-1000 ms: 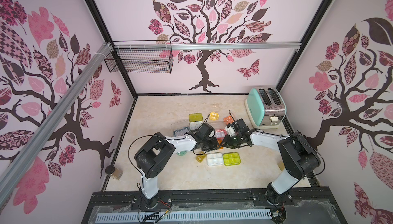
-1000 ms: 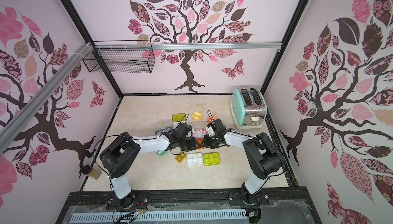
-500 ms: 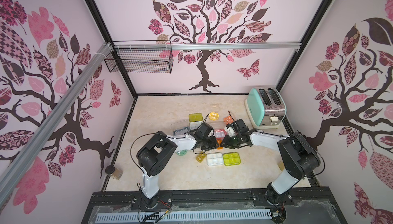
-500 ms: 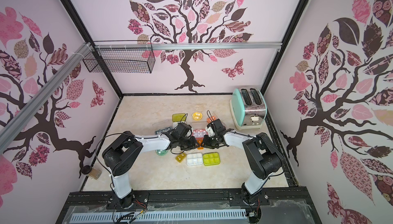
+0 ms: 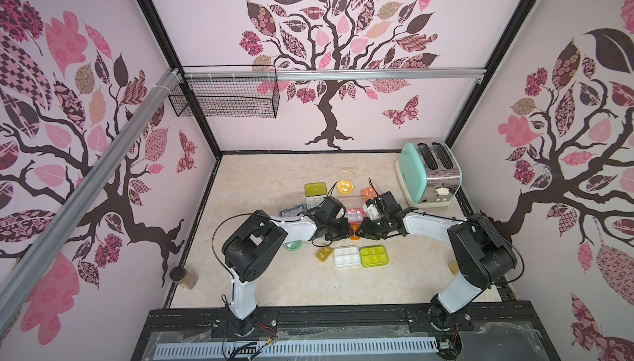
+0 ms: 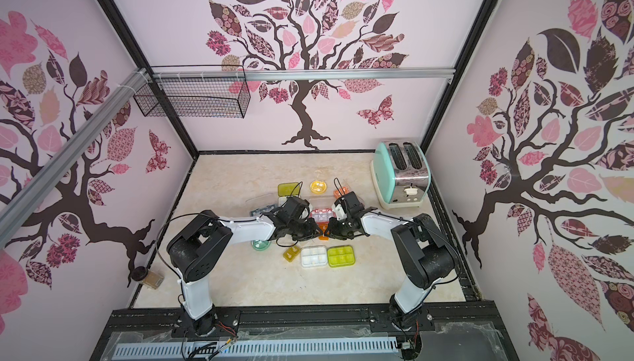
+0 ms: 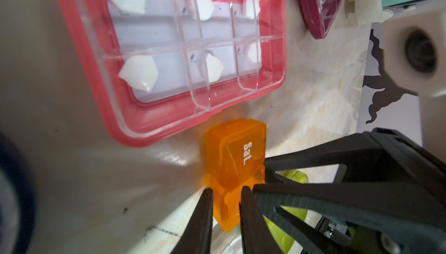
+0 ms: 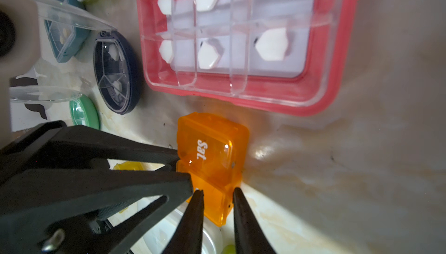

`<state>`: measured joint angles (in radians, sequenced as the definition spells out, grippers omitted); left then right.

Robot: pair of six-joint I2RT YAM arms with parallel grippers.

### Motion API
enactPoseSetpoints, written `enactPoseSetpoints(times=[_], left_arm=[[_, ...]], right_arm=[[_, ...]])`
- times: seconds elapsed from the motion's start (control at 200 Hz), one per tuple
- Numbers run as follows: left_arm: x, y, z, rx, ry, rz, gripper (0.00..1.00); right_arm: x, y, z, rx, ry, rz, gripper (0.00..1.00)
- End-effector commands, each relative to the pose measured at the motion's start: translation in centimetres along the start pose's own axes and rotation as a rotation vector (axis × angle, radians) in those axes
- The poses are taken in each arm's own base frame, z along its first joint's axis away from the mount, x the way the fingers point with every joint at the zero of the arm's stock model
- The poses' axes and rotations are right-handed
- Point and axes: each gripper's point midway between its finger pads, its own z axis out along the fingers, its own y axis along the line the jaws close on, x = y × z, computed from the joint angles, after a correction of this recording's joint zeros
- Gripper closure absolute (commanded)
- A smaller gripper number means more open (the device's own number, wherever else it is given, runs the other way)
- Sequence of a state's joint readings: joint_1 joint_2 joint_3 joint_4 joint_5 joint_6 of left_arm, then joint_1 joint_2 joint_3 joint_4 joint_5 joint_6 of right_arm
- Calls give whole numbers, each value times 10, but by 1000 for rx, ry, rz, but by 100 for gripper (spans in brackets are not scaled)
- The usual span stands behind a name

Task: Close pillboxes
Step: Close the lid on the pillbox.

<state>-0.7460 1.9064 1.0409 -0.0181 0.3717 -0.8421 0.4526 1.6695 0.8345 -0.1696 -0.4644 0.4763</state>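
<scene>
Because the left gripper (image 7: pixel 225 202) and the right gripper (image 8: pixel 216 199) are each closed on the same small orange pillbox (image 7: pixel 235 154) from opposite ends, the likeliest trouble is an unmatched squeeze. The slick case could twist or squirt out sideways, and its "Sat." lid, which looks not quite seated, would not latch. The case lies on the tabletop (image 5: pixel 308 284) just beside the open red pillbox (image 7: pixel 106 76), whose white pills (image 7: pixel 138 71) sit uncovered; a shove that way might jolt them out. The black fingers (image 7: pixel 313 192) of the two grippers nearly meet, so they could also knock each other. The tabletop is pale, glossy and marble-patterned — little friction, I judge. Around it stand pink walls with tree decals, with a mint toaster (image 5: pixel 427 174) at the far corner and a wire basket (image 5: pixel 226 98) on the wall.
</scene>
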Motion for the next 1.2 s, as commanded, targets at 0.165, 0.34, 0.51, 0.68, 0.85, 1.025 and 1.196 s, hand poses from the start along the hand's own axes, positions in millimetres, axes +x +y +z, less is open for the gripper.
enactPoseSetpoints(times=[0.165,0.34,0.51,0.68,0.85,1.025,1.196], left_arm=[[32,39,20,-87,78,-53,80],[39,46,22,-98,89,-65,85],[45,52,24,-104,101,-74,85],[39,41,17,-86,92,-53,79],[23,7,-8,-36,44,22,70],[1,-27,-59,-28,-76,125,62],[-6,-39,-96,-62,-123,237,60]], right_arm=[[9,3,9,-10,37,12,75],[10,4,12,-7,41,15,75],[10,4,13,-6,41,17,75],[6,8,10,-6,34,9,75],[-7,19,-2,-6,6,-18,66],[-17,28,-23,25,-29,-49,56],[-20,24,-39,95,-52,-76,40]])
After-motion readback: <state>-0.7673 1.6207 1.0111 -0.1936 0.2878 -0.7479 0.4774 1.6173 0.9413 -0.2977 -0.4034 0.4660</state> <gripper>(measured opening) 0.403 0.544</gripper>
